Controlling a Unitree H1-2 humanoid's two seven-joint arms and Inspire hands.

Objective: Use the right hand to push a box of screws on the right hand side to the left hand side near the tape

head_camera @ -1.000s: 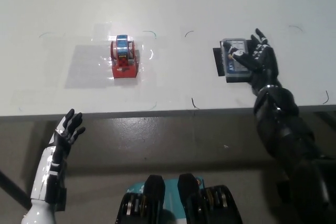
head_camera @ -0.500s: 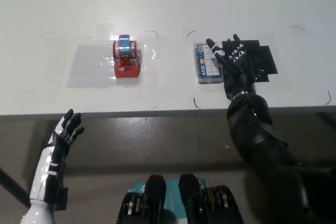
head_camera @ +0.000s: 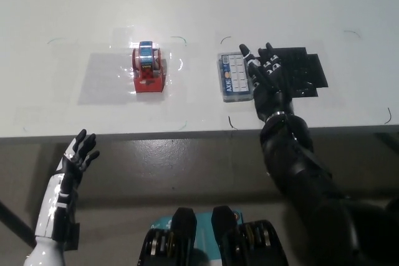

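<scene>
screws, in their flat clear box [head_camera: 235, 76], were the thing being moved, but the white table [head_camera: 262, 4] took up most of the view, its near edge running across the middle. on it, right of centre, lay a black mat [head_camera: 307, 66], now mostly bare. the black right hand [head_camera: 267, 74] came next in size: it was flat and spread, holding nothing, its side pressed against the right edge of the box. a second earlier the box had sat on the mat under that hand; half a second earlier it was just off the mat's left edge; now it lay further left again, clear of the mat. so the push was working and was partly done. the red tape holder [head_camera: 148, 70] sat on a shiny patch left of centre, and the box was still apart from it, with bare table between. the white left hand [head_camera: 78, 154] rested low at the left, below the table edge, fingers apart and empty.
</scene>
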